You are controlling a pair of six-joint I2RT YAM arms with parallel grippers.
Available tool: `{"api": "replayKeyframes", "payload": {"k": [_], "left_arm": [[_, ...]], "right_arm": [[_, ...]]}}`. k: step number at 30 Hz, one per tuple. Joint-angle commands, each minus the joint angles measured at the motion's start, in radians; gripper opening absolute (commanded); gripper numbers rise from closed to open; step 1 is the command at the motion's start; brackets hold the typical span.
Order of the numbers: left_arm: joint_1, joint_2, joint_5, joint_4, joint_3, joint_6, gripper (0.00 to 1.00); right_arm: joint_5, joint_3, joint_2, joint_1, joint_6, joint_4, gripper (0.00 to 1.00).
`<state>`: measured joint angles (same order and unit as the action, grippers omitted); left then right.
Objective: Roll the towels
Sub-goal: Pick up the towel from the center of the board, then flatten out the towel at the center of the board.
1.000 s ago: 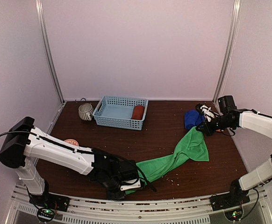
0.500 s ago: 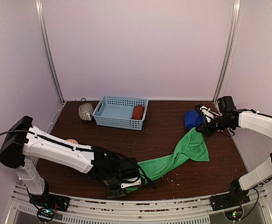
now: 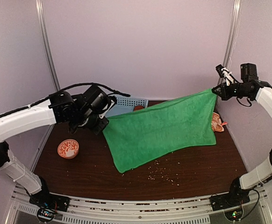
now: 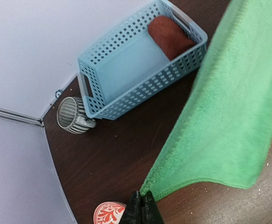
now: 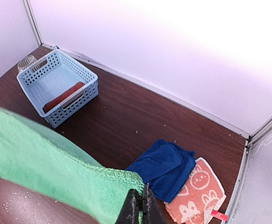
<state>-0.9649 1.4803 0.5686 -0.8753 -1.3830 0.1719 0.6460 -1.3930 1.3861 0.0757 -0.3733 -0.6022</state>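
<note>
Your left gripper (image 3: 102,128) and right gripper (image 3: 214,91) are each clamped tight on an upper corner of the green towel (image 3: 159,128). Its long axis runs between them, rising toward the right, and the cloth hangs over the table (image 3: 201,175).

The dark table (image 3: 196,163) carried a basket (image 4: 150,86), mug (image 4: 70,115), bowl (image 3: 68,149), blue towel (image 5: 166,165), orange towel (image 5: 196,193) and scattered crumbs (image 3: 161,173).

Lifted the green towel (image 3: 161,127) up off the bench (image 3: 196,170), no longer lying bunched. Now pulled wide in the air. Raised the left hand (image 4: 142,207) from low by the near edge, pinched shut. Raised the right hand (image 5: 139,203) too.
</note>
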Motion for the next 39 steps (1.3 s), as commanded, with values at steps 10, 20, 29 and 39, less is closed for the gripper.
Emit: {"api": "replayKeyframes", "payload": {"k": [10,20,29,39], "left_arm": [[-0.055,-0.354,-0.049,0.01,0.066,0.04,0.0],[-0.277,-0.474,-0.073,0.049,0.046,0.024,0.0],[0.06,-0.223,-0.121,0.124,0.213,0.091,0.0],[0.176,0.248,-0.058,0.262,0.117,0.084,0.21]], "right_arm": [[0.11,0.116,-0.457,0.024,-0.101,-0.288,0.0],[0.167,0.12,-0.705,0.029,-0.154,-0.432,0.0],[-0.074,0.387,-0.451,0.029,-0.124,-0.244,0.0],[-0.163,0.335,0.104,0.001,-0.01,0.021,0.31]]}}
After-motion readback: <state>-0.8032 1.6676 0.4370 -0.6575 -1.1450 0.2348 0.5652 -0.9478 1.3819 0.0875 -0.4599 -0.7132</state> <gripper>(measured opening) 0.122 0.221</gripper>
